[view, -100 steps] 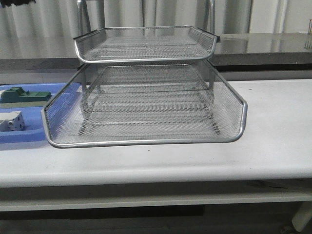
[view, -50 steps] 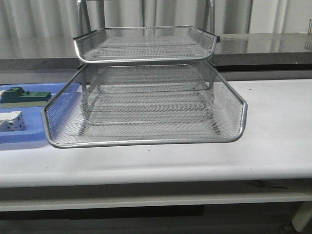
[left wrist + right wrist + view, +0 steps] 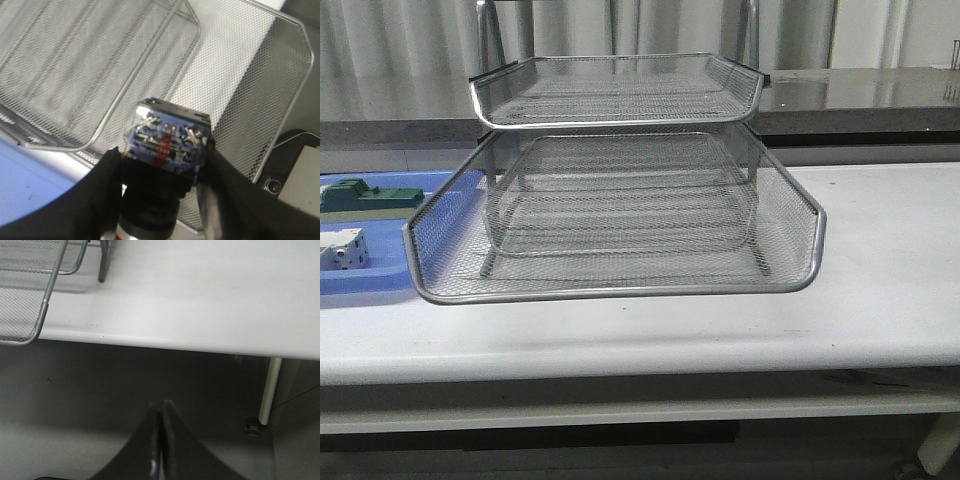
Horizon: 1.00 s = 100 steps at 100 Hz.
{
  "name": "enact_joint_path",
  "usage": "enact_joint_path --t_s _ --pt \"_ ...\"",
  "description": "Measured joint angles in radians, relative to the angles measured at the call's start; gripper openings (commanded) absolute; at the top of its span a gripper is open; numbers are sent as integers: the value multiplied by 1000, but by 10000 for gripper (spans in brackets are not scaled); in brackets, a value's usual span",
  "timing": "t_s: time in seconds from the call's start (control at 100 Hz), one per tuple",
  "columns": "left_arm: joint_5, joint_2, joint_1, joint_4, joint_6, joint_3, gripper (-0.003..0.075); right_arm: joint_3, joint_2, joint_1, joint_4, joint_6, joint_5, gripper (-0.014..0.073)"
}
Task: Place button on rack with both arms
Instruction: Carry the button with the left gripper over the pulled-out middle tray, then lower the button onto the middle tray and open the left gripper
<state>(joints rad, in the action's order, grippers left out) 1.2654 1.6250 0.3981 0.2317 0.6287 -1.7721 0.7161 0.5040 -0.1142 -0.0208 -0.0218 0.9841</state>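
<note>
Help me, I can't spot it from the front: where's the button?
In the left wrist view, the button sits clamped in the left gripper, above the rack.

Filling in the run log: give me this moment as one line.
left gripper: shut on button, above rack | right gripper: shut, empty, off table edge | button not yet placed

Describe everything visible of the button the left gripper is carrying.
The button shows only in the left wrist view, clamped between the left gripper's dark fingers, one on each side. Its terminal end faces the camera: a blue block with silver screw contacts and a red mark in the middle. Below that the body is black, with a hint of silver collar at the picture's edge. It hangs above the rack's wire mesh, not touching it.
</note>
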Motion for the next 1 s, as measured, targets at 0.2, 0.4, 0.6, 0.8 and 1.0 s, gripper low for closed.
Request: enact_joint_path --t_s 0.2,0.4,0.6,0.8,1.0 --pt "-4 114 63 -2 0 0 38 0 0 0 0 0 0 -69" --pt "-25 222 106 -4 0 0 38 0 0 0 0 0 0 -69" --pt "-68 299 129 -4 0 1 39 0 0 0 0 0 0 -69" --pt "-80 333 136 -6 0 2 127 0 0 0 0 0 0 -69" --pt "-84 333 136 -8 0 2 374 0 0 0 0 0 0 -69"
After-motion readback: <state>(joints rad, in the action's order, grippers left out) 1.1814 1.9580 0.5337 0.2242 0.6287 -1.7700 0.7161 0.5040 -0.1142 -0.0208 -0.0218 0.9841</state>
